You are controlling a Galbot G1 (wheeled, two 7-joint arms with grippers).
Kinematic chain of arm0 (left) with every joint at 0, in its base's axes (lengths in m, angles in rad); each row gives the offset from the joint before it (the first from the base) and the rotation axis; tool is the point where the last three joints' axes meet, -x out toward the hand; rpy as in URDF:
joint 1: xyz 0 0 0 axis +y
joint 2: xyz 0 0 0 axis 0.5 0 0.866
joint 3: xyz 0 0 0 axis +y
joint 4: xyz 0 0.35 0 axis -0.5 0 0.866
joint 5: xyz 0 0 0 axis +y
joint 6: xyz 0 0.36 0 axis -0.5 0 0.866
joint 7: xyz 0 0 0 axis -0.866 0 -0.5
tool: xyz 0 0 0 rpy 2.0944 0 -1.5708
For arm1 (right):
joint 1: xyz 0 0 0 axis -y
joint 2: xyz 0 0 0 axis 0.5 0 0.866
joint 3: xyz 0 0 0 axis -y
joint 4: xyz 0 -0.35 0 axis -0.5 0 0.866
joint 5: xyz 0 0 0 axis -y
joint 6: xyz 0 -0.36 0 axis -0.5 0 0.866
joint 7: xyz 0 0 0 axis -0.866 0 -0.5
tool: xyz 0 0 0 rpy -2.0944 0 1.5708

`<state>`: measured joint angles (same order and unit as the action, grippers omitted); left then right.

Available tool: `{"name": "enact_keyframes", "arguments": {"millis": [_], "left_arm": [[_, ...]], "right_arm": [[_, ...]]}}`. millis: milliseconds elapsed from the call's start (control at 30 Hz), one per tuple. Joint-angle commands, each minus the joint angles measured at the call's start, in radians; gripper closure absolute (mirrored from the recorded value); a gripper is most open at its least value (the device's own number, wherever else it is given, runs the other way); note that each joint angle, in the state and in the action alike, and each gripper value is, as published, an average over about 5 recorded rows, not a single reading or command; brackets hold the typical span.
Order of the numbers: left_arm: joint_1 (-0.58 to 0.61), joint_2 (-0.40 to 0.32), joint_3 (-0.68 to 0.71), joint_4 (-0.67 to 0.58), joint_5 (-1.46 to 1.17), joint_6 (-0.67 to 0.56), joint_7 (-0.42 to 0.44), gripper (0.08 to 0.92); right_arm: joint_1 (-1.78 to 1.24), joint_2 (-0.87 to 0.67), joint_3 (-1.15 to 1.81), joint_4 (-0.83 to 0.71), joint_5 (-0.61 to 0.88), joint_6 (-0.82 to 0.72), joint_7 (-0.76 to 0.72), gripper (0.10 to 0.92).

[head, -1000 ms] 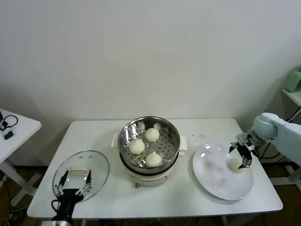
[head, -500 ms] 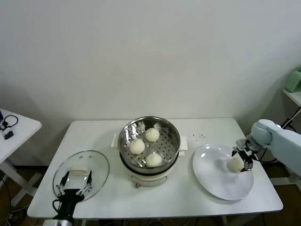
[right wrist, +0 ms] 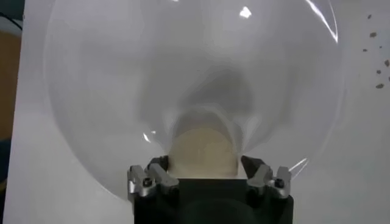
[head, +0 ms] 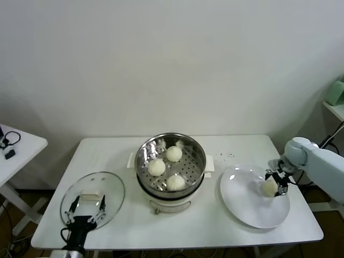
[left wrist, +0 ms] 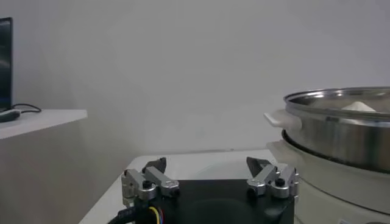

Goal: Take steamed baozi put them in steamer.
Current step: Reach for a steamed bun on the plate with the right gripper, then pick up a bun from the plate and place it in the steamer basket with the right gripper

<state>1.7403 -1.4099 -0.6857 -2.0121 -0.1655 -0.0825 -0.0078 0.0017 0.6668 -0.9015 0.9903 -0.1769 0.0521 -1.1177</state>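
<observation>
Near the table's right edge, the right gripper (head: 275,183) has its jaws around a baozi (head: 269,187) on the plate (head: 247,207). Three more sit in the steamer (head: 170,161). Left gripper (head: 83,210) jaws spread.

Three baozi (head: 156,167) in steamer (head: 198,160) – plate (head: 242,199) right.

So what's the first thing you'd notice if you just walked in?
The shiny round steel steamer in the middle of the white table, with three cream-white buns inside. On the flat white plate to the right, the right gripper brackets the last bun. A round glass lid lies front left.
</observation>
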Motion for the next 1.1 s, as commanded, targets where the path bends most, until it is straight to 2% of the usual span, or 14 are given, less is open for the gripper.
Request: {"name": "enact_keyframes", "arguments": {"millis": [33, 200, 367, 667, 1100], "left_arm": [[0.0, -0.002, 0.001, 0.0, 0.001, 0.001, -0.001, 0.177], [0.003, -0.003, 0.0, -0.002, 0.001, 0.001, -0.001, 0.177], [0.006, -0.005, 0.0, -0.003, 0.0, 0.0, -0.001, 0.177], [0.017, 0.001, 0.009, -0.013, 0.005, 0.002, 0.0, 0.177], [0.013, -0.001, 0.034, -0.02, 0.007, -0.003, 0.0, 0.177]], "right_arm": [[-0.009, 0.005, 0.009, -0.011, 0.0, 0.0, -0.003, 0.27], [-0.004, -0.003, 0.008, -0.005, 0.02, -0.004, -0.003, 0.322], [0.032, -0.012, -0.022, 0.012, 0.087, -0.03, 0.001, 0.334], [0.328, 0.019, -0.259, 0.066, 0.44, -0.167, 0.006, 0.336], [0.78, 0.269, -0.639, 0.072, 0.917, -0.257, 0.019, 0.338]]}}
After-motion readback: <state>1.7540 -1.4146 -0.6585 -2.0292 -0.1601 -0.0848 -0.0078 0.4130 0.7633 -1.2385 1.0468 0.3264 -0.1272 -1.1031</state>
